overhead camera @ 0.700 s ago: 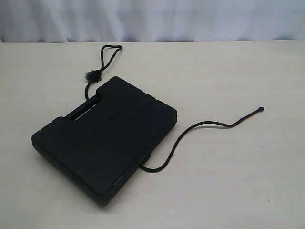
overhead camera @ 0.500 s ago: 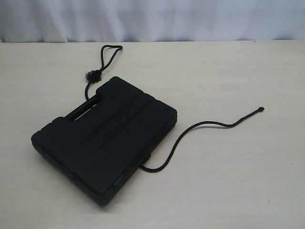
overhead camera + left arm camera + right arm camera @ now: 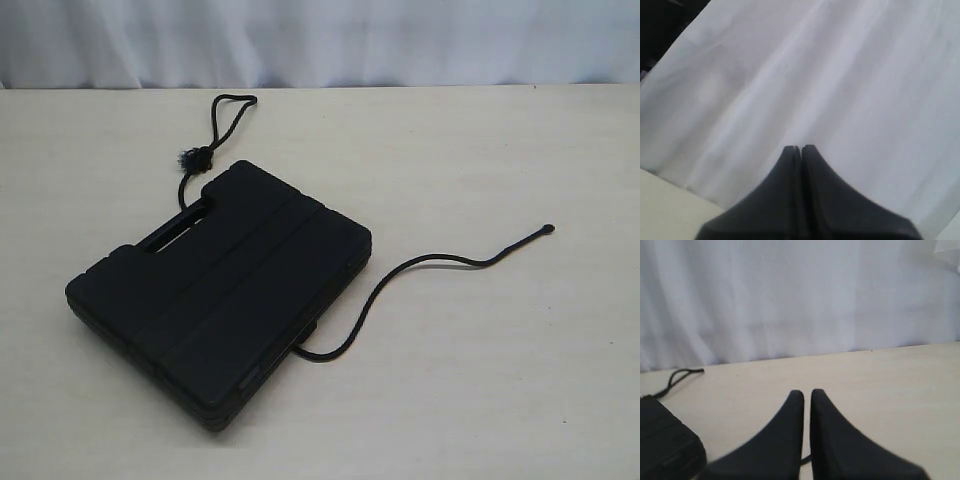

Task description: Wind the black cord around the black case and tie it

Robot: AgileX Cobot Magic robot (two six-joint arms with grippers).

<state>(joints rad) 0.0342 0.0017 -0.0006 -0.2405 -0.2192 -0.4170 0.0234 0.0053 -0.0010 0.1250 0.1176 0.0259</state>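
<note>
Mid sect. of black cord (image 3: 450,259) hidden under black case (image 3: 225,290), itself cropped in R wrist view.

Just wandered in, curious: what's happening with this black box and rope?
Nothing is being handled right now. The black case lies flat on the table, with the black cord seemingly running under it, ends loose on either side. The left gripper and right gripper are both shut, empty, clear of both. No wrapping or tying is done.
</note>
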